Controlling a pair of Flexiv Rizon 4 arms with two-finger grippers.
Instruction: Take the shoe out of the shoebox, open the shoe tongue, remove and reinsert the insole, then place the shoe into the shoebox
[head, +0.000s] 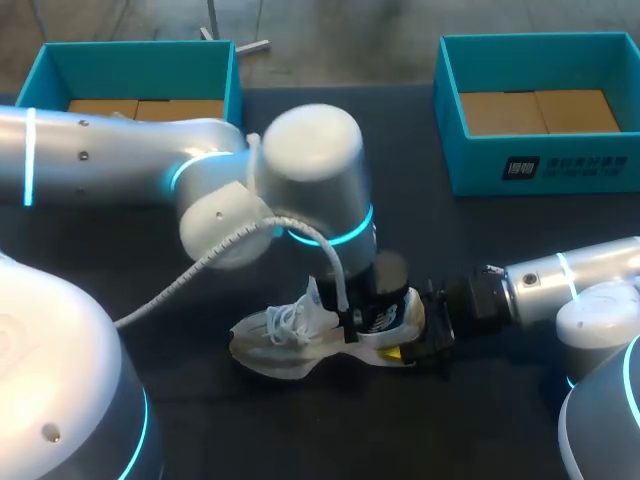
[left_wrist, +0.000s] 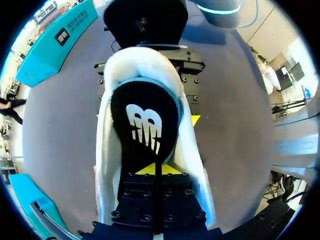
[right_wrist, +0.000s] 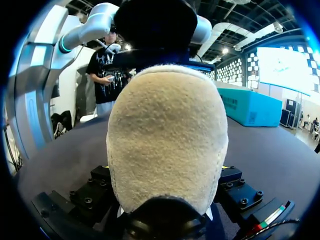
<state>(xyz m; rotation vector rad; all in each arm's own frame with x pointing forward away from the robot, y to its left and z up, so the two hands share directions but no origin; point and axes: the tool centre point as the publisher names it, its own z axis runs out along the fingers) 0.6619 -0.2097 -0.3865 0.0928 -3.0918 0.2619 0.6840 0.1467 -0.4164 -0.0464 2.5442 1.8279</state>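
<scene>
A white shoe (head: 285, 335) with white laces lies on the dark table, heel toward my right arm. My left gripper (head: 358, 320) comes down into its opening. In the left wrist view its yellow tips (left_wrist: 152, 169) are together, shut on the black insole (left_wrist: 144, 125), which bears a white logo. My right gripper (head: 418, 338) holds the shoe's heel from behind. In the right wrist view the cream heel (right_wrist: 167, 145) fills the space between its wide-set fingers (right_wrist: 92, 192), which press on both sides. The same fingers (left_wrist: 192, 67) flank the heel in the left wrist view.
Two teal shoeboxes stand at the back of the table, one at the left (head: 55, 65) and one at the right (head: 470, 165), both with brown card inside. My left arm's wrist (head: 300, 170) hangs over the table's middle.
</scene>
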